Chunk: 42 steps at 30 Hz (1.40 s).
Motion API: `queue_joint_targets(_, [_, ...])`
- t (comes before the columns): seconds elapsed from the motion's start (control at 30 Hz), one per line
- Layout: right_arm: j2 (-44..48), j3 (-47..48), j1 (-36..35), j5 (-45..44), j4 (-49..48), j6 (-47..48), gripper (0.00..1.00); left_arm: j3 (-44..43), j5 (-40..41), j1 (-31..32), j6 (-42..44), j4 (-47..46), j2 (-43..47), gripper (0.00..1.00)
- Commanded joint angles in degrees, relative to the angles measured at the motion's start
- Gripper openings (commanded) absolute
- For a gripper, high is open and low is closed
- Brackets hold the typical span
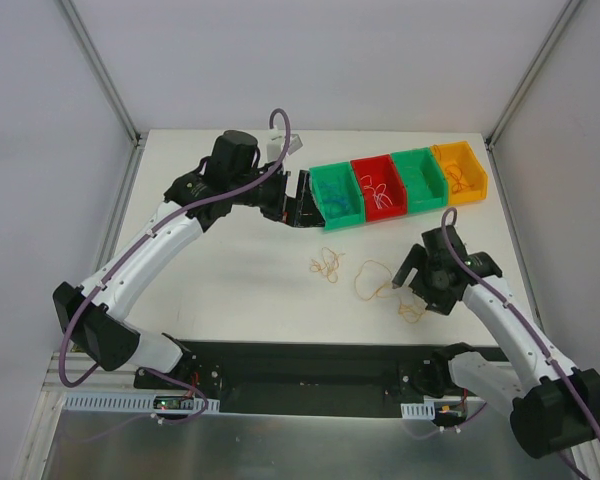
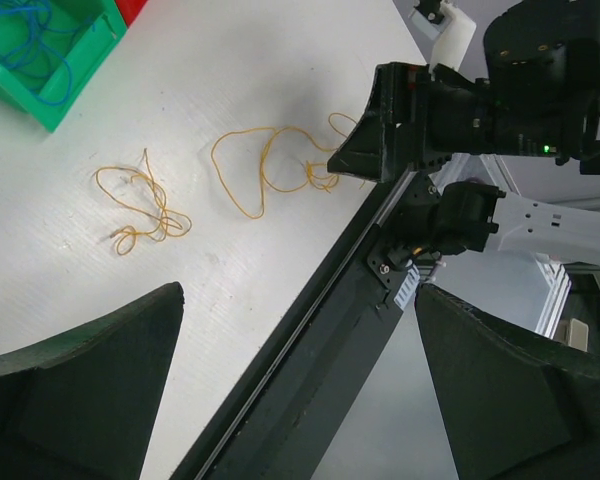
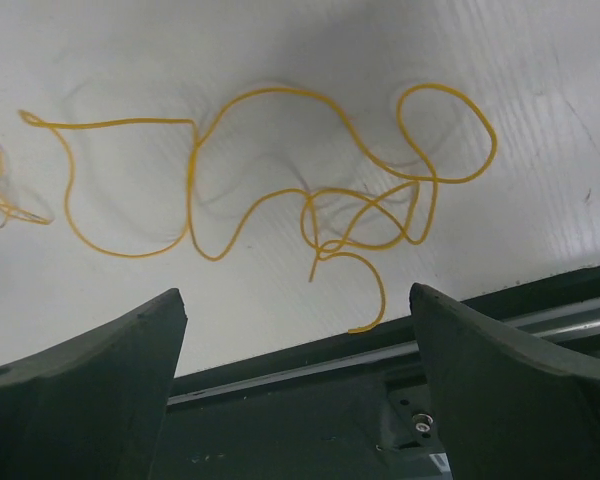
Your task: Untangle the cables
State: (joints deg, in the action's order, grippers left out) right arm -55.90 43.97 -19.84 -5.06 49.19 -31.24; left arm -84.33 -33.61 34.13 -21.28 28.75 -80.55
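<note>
Found left gripper (image 1: 298, 200) at upper centre of the top view, just beside the leftmost green bin (image 1: 337, 195). Confirmed in its wrist view: fingers (image 2: 90, 390) spread wide, gripping nothing.

Found right gripper (image 1: 412, 285) right of centre, low over the white table (image 1: 230, 290). Fingers (image 3: 90, 390) likewise parted wide in its own view, with nothing between them.

Noted two loose orange-yellow cables on the table: a small curl (image 1: 326, 264) at centre and a wider loop (image 1: 372, 278) just right of it, trailing just below the right gripper. Seen across mid-frame of the right wrist view: one strand (image 3: 280, 190) sprawled flat in loops, clear of both fingers.

Recorded a row of bins at upper right: blue cables (image 1: 332, 200) in the leftmost green bin, white cables (image 1: 380, 192) in the red bin (image 1: 378, 170), and an orange-yellow tangle (image 1: 460, 180) in the orange bin (image 1: 458, 155). Contents of second green bin (image 1: 418, 165) not discernible.
</note>
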Motion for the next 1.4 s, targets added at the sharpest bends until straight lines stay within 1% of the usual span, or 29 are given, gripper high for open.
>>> queue_joint_targets(0.0, [-0.2, -3.1, 2.9, 3.6, 0.4, -1.4, 0.96, 0.4, -1.7, -0.2, -0.7, -2.2, 1.9, 0.99])
queue_joint_targets(0.07, [-1.0, -4.9, 4.1, 4.4, -1.2, -1.5, 0.96, 0.5, -1.8, -0.2, -0.7, -2.3, 1.9, 0.99])
queue_joint_targets(0.2, [-2.5, -9.6, 7.4, 12.2, -10.5, 2.7, 0.96, 0.8, -1.6, -0.1, -0.7, -2.5, 1.7, 0.99])
queue_joint_targets(0.27, [-2.4, -12.2, 7.4, 10.8, -15.6, 3.6, 0.96, 0.8, -1.5, -0.1, -0.5, -2.6, 1.5, 0.99])
queue_joint_targets(0.37, [-3.0, -16.4, 8.4, 14.0, -24.7, 3.9, 0.96, 1.0, -1.0, -0.2, -0.4, -2.6, 1.1, 0.99])
queue_joint_targets(0.47, [-6.0, -15.8, 8.4, 15.7, -28.6, 4.3, 0.96, 1.0, -1.4, -0.2, -0.4, -2.6, 0.7, 0.99])
queue_joint_targets(0.53, [-8.7, -14.0, 8.3, 15.3, -27.8, 5.0, 0.96, 1.0, -1.5, -0.2, -0.4, -2.6, 0.5, 0.99])
queue_joint_targets(0.67, [-14.2, -9.3, 7.2, 11.4, -22.5, 5.8, 0.99, 1.0, -1.6, -0.6, -0.5, -2.6, 0.7, 0.99])
queue_joint_targets(0.7, [-16.3, -7.9, 6.4, 10.0, -20.1, 5.9, 0.97, 1.0, -1.6, -0.7, -0.5, -2.7, 0.7, 0.99])
queue_joint_targets(0.77, [-20.2, -4.2, 3.9, 6.0, -15.4, 5.9, 0.90, 1.1, -1.4, -0.8, -0.4, -2.7, 0.6, 0.99])
queue_joint_targets(0.8, [-21.6, -2.3, 2.5, 1.9, -13.3, 5.8, 0.88, 1.1, -1.5, -0.9, -0.5, -2.7, 0.5, 0.99])
queue_joint_targets(0.83, [-22.9, -0.7, 1.0, -0.1, -12.0, 5.8, 0.87, 1.1, -1.7, -1.0, -0.5, -2.7, 0.3, 0.99])
queue_joint_targets(0.93, [-27.5, 3.6, -1.9, -3.9, -7.8, 6.9, 0.81, 1.0, -2.4, -1.1, -0.8, -2.8, 0.3, 0.99])
queue_joint_targets(0.97, [-29.2, 5.0, -2.4, -4.3, -6.3, 7.5, 0.77, 1.0, -2.3, -1.1, -0.7, -2.8, 0.4, 0.99])
queue_joint_targets(1.0, [-30.9, 6.0, -2.7, -4.3, -5.4, 8.3, 0.71, 1.1, -2.1, -1.1, -0.7, -2.9, 0.4, 0.99])
queue_joint_targets(1.07, [-32.5, 7.5, -3.4, -4.5, -4.0, 9.7, 0.54, 1.2, -1.9, -1.2, -0.5, -2.9, 0.4, 0.99])
queue_joint_targets(1.13, [-32.2, 8.3, -3.8, -5.3, -3.3, 10.4, 0.32, 1.1, -2.4, -1.3, -0.8, -2.9, 0.5, 0.99])
queue_joint_targets(1.2, [-31.9, 8.5, -4.0, -5.0, -3.6, 11.1, 0.20, 0.9, -3.6, -1.4, -1.1, -2.9, 0.7, 0.99])
queue_joint_targets(1.27, [-31.3, 8.8, -4.2, -3.8, -4.5, 11.4, 0.05, 1.0, -3.4, -1.4, -1.1, -3.1, 1.3, 0.99])
queue_joint_targets(1.3, [-30.3, 8.6, -4.3, -3.4, -5.1, 11.2, 0.01, 1.2, -3.0, -1.4, -1.0, -3.3, 1.5, 0.99])
queue_joint_targets(1.37, [-27.7, 8.2, -5.0, -2.5, -7.3, 10.9, 0.01, 1.4, -2.2, -1.5, -0.8, -3.4, 1.7, 0.99])
